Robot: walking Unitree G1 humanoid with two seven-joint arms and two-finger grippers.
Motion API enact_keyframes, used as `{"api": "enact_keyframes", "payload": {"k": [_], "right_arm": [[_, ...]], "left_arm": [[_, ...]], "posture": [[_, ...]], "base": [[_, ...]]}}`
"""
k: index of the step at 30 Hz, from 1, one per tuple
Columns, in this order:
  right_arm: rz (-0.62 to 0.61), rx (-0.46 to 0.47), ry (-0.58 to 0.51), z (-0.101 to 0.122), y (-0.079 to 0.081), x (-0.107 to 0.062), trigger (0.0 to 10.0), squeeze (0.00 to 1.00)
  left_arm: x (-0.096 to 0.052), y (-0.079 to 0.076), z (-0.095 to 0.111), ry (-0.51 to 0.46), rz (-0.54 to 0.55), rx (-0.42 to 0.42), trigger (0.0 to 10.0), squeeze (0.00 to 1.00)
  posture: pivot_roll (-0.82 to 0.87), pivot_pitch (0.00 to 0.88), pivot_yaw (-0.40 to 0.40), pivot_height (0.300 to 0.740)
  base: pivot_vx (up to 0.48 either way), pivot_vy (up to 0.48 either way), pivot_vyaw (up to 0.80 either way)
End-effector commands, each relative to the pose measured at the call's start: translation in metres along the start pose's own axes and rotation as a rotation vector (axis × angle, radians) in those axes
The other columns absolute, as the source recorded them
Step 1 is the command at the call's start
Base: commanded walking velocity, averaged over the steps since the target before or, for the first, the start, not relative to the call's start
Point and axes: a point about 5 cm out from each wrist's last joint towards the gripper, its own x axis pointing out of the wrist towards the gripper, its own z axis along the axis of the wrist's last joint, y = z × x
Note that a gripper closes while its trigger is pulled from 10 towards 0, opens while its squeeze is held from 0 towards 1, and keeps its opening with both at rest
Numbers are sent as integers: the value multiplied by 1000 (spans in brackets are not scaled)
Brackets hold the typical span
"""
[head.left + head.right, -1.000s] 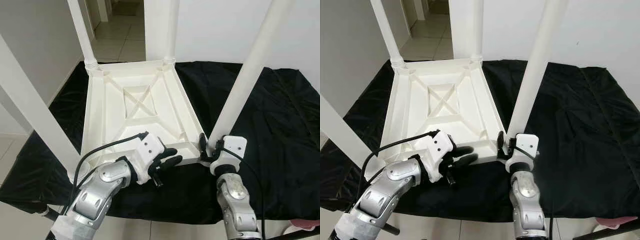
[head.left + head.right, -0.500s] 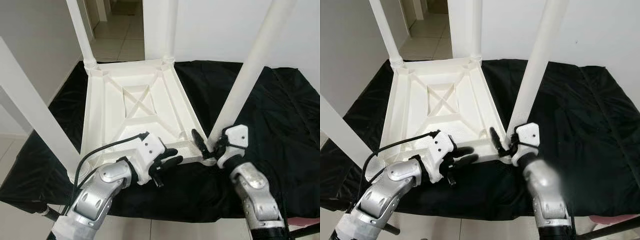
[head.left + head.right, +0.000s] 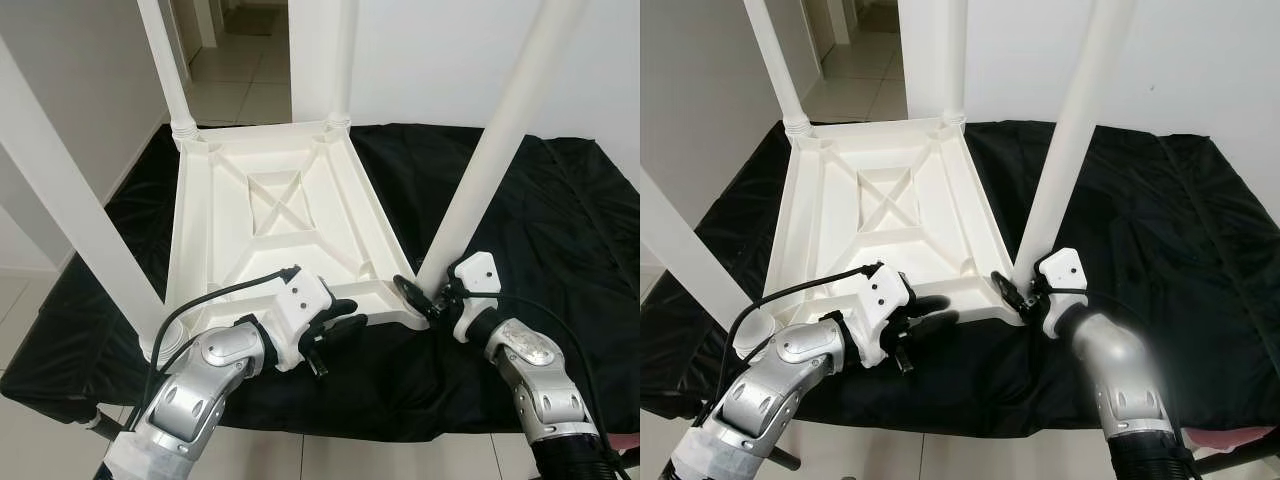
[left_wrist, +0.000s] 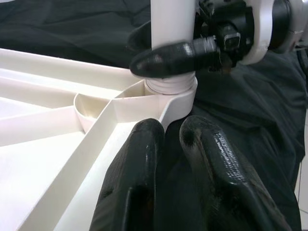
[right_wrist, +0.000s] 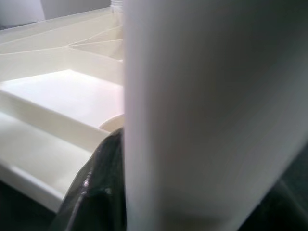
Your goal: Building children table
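Now right tool (image 3: 425, 296) clasps round leg (image 3: 490, 150) (smooth plastic).

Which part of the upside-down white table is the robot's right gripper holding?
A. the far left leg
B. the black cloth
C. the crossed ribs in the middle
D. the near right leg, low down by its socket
D: the right gripper has its black fingers around the base of the near right leg, just above the corner socket of the tabletop.
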Motion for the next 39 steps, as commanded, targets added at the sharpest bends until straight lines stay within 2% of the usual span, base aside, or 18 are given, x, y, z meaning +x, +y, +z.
{"api": "enact_keyframes", "payload": {"k": [1, 2, 3, 13, 15, 17, 22, 27, 28, 29, 30, 32, 34, 39], "right_arm": [[17, -12, 22, -3, 0, 0, 0, 0], [17, -8, 23, -4, 0, 0, 0, 0], [9, 15, 16, -3, 0, -1, 10000, 0], [-40, 73, -21, 4, 8, -2, 10000, 0], [-144, 73, -13, 3, 17, -3, 10000, 0], [-144, 73, -13, 3, 17, -3, 10000, 0], [-280, 119, -10, 4, 39, -7, 10000, 0], [-318, 127, -7, 4, 42, -7, 10000, 0], [-418, 139, 20, 1, 46, -7, 10000, 0], [-418, 139, 20, 1, 46, -7, 10000, 0], [-570, 175, 57, -4, 51, -7, 10000, 0], [-570, 175, 57, -4, 51, -7, 10000, 0], [-687, 216, 99, -11, 53, -6, 10000, 0], [-769, 238, 117, -15, 56, 4, 10000, 0]], "left_arm": [[-3, 2, -2, 13, 18, 2, 10000, 0], [-3, 3, -2, 15, 19, 3, 10000, 0], [-4, 4, -2, 20, 23, 8, 10000, 0], [-6, 4, -3, 25, 26, 6, 10000, 0], [-7, 4, -3, 28, 24, 6, 10000, 0], [-7, 4, -3, 28, 24, 6, 10000, 0], [-6, 4, -3, 28, 17, 8, 10000, 0], [-5, 4, -3, 27, 15, 8, 10000, 0], [-4, 3, -4, 27, 5, 8, 10000, 0], [-4, 3, -4, 27, 5, 8, 10000, 0], [-3, 1, -4, 28, -8, 10, 10000, 0], [-3, 1, -4, 28, -8, 10, 10000, 0], [-2, 3, -3, 27, -8, 17, 10000, 0], [-3, 8, -2, 24, 13, 17, 10000, 0]], "posture": [[-60, 55, 39, 740], [-60, 55, 40, 740], [-55, 58, 39, 740], [-58, 66, 39, 740], [-59, 67, 38, 740], [-59, 67, 38, 740], [-64, 56, 35, 740], [-66, 53, 36, 740], [-73, 45, 42, 740], [-73, 45, 42, 740], [-72, 41, 44, 740], [-72, 41, 44, 740], [-72, 38, 47, 740], [-66, 35, 53, 740]], "base": [[0, 0, 0], [0, 0, 0], [0, 0, 0], [0, 0, 0], [0, 0, 0], [0, 0, 0], [0, 0, 0], [0, 0, 0], [0, 0, 0], [0, 0, 0], [0, 0, 0], [0, 0, 0], [0, 0, 0], [0, 0, 0]]}}
